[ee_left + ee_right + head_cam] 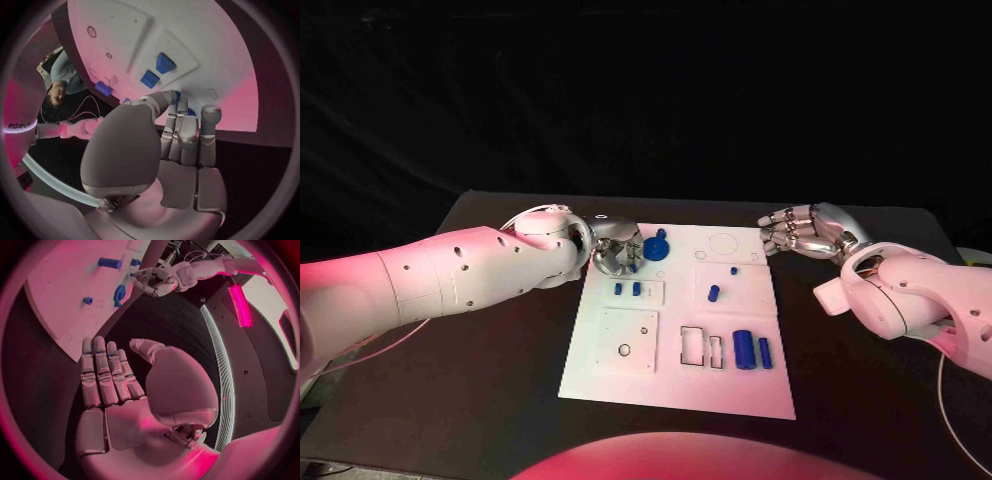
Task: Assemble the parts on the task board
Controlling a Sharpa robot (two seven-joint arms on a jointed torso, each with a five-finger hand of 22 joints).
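**Head view status: left hand at the round blue part, far edge of the board**

Head view showed the task board [678, 385] lying in the middle of the black table [473, 400]. My left hand [612, 246] was at the board's far left corner, its fingers curled beside a round blue part [655, 246] with a small stem pointing away from me. I could not tell whether the fingers touched or pinched that part; the left wrist view had the palm and thumb across the contact zone, with only a sliver of blue past the fingertips [177, 95].

My right hand [800, 232] hovered off the board's far right corner, holding nothing, with its fingers loosely curled. The right wrist view showed those fingers [103, 375] nearly straight, side by side and empty.

The deciding relation: the round part lay just right of the left fingers, well apart from the right hand, so I judged the left hand better placed to work it.

Other parts were on the board: two small blue blocks [627, 288] near the left side, a short peg [714, 293] at centre, and two upright-lying cylinders [750, 350] toward the near right, long axes running toward me.
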